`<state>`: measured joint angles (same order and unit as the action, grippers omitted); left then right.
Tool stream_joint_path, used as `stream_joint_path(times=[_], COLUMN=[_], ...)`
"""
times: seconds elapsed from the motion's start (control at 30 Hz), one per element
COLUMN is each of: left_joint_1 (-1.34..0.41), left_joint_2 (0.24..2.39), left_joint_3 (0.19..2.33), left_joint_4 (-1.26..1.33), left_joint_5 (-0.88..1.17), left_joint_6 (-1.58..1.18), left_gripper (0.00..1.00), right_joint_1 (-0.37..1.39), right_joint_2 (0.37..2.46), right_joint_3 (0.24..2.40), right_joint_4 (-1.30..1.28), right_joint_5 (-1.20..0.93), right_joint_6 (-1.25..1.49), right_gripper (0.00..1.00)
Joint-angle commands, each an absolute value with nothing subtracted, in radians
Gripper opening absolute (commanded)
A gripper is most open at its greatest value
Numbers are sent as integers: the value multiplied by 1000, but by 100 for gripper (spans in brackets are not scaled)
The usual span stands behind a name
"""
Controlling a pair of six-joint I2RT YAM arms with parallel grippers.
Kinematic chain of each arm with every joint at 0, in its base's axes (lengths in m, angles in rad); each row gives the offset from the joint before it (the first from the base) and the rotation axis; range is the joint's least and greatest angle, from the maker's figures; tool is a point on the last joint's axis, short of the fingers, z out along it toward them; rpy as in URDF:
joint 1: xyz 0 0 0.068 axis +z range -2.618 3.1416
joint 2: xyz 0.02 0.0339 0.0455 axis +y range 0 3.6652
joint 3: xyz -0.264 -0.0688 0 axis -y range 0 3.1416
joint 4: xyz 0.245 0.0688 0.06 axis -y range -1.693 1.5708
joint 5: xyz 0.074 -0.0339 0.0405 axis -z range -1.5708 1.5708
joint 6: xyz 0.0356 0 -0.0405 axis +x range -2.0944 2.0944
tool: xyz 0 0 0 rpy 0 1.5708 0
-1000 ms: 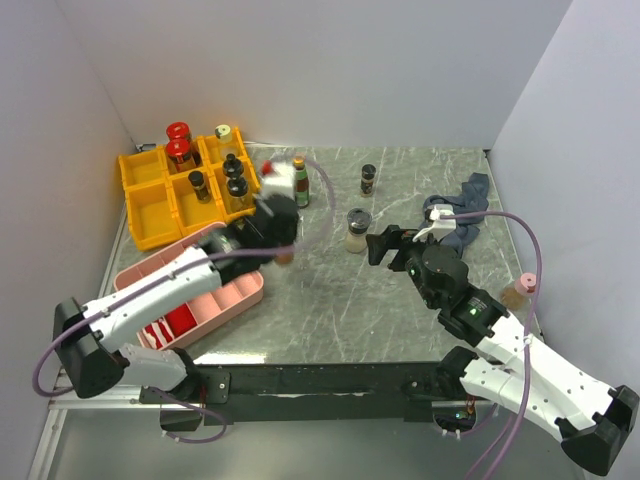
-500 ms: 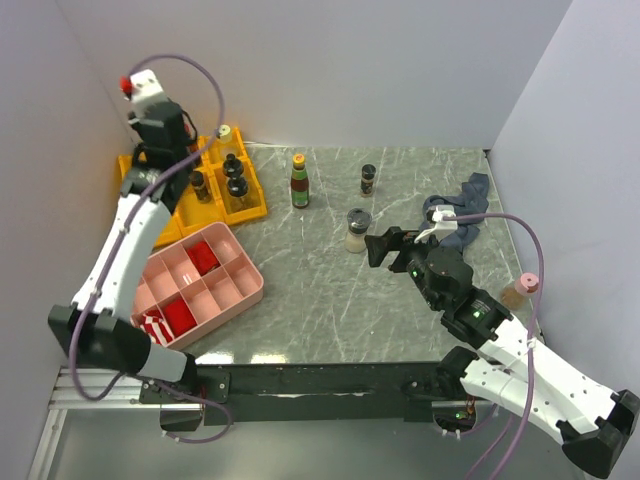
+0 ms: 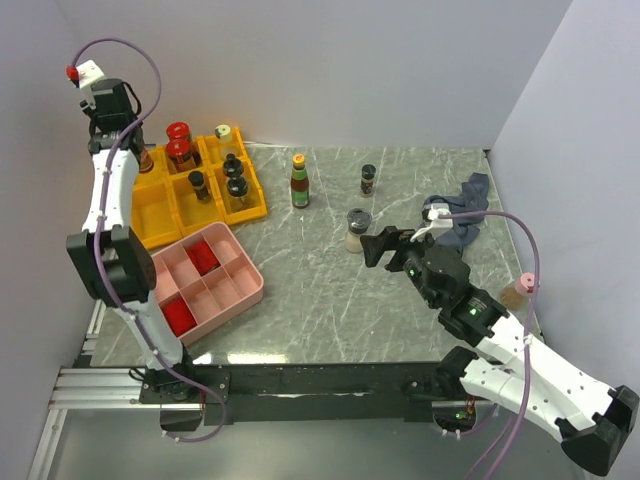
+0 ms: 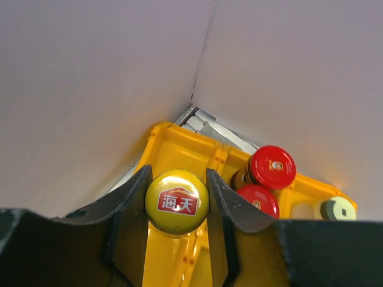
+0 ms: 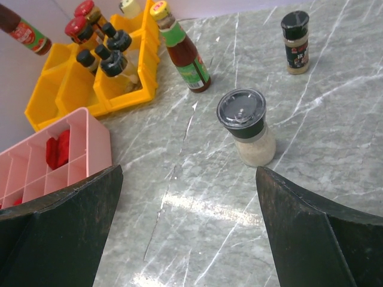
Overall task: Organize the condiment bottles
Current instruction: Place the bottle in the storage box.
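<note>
Currently the left gripper [image 4: 176, 176] is clamped on a slim yellow-capped sauce bottle [image 4: 176, 201], held over the far-left corner of the yellow plastic bin rack [image 3: 150, 215]. Two red-lidded dark jars [image 4: 272, 167] stand in the rack's back row. Well right of the rack, the right gripper [image 5: 187, 173] hangs wide open near a black-lidded clear shaker [image 5: 246, 125].
</note>
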<state>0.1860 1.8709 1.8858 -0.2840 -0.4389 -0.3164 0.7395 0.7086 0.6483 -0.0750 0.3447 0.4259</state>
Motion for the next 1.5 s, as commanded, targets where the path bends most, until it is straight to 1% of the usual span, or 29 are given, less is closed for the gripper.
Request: stream_joint_path(times=[0.0,0.13,0.3,0.67,0.77,1.0,1.07,1.1,1.17,1.2,1.3,1.37,1.4,1.47], left_joint_1=[225,255,281,284,284,291,293,293,293,293,293,291,293,291], left_joint_2=[1923,2015,2069,2224,2285,2352,2344,2332,2319,2306,2278,2258,2235,2204], left_joint_3=[2042,2082,2086,2075,2117,2106,2073,2059,2028,2023,2025,2028,2028,2020], left_joint_4=[-88,-42,34,193,195,215,232,241,259,261,242,224,218,206], left_joint_5=[-354,-325,-287,-247,-210,-242,-244,-241,-232,-226,-203,-190,-170,-155], left_joint_6=[-314,-302,-288,-247,-239,-204,-195,-192,-186,-187,-207,-219,-233,-242], left_gripper=[1,1,1,1,1,1,7,16,30,50,81,87,91,95], right_joint_1=[733,733,735,735,735,735,735,736,733,735,733,735,735,733], right_joint_2=[733,744,749,788,804,831,842,847,850,848,838,827,824,818], right_joint_3=[657,664,664,675,681,689,695,698,701,700,696,695,690,689], right_joint_4=[-40,-41,-43,-41,-43,-40,-41,-43,-48,-48,-48,-48,-45,-46], right_joint_5=[328,322,342,356,362,379,373,370,367,367,367,361,357,344], right_joint_6=[426,425,417,411,408,402,402,402,402,402,402,403,403,407], right_gripper=[100,100,100,100,100,100,100,100,100,100,100,100,100,100])
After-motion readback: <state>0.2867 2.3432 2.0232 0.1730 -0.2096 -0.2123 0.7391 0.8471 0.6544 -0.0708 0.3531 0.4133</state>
